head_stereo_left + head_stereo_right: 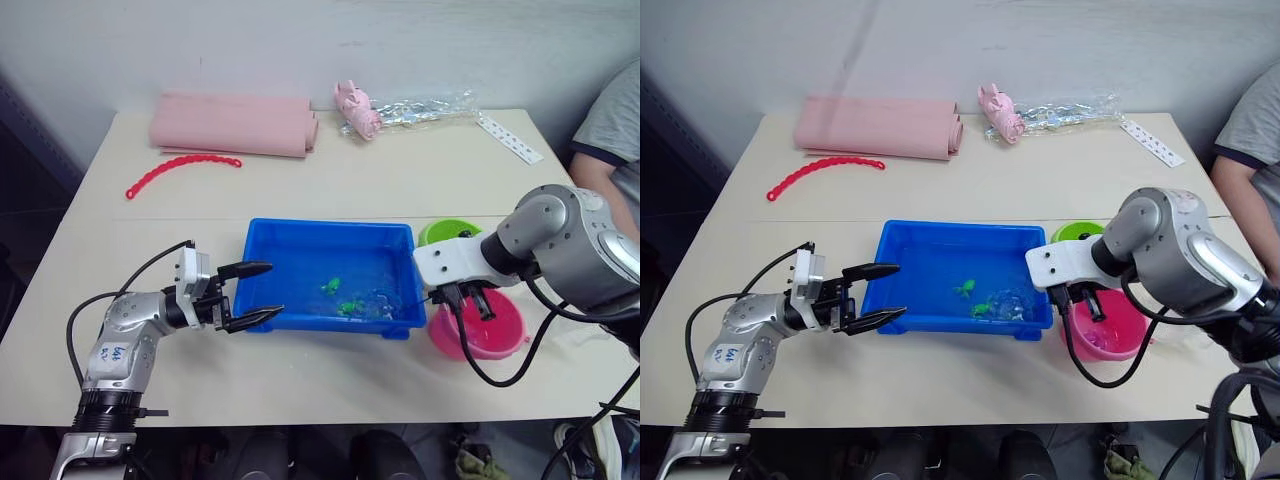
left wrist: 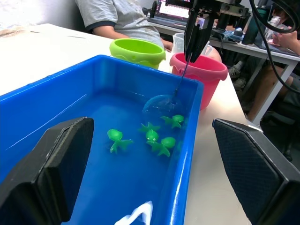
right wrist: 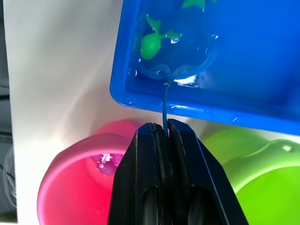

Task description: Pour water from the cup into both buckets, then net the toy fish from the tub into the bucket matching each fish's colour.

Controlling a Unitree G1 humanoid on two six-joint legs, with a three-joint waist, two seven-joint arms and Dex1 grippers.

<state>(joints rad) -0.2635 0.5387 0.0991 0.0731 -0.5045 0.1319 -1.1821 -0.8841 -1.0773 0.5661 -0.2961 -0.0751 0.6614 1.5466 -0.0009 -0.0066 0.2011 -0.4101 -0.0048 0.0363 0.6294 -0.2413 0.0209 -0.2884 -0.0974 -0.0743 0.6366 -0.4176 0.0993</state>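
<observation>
Counted items on the counter (image 1: 330, 190): one blue tub (image 1: 300, 238); two buckets, one lime green (image 1: 440, 231) and one pink (image 1: 500, 340); one net (image 2: 161, 101); four green toy fish (image 2: 116, 139) visible in the tub; one clear cup (image 2: 178, 43); one red bead chain (image 1: 180, 168); one rolled pink mat (image 1: 232, 124); two tools, left (image 1: 255, 294) and right (image 3: 165, 133).

Lighting is bright, even and diffuse. Shadows on the table (image 1: 300, 390) are soft and short. Small white glare spots sit on the wet rim of the tub (image 3: 159, 105). In the left wrist view, the near fingers (image 2: 51, 173) of the left claw are blurred and out of focus.
</observation>
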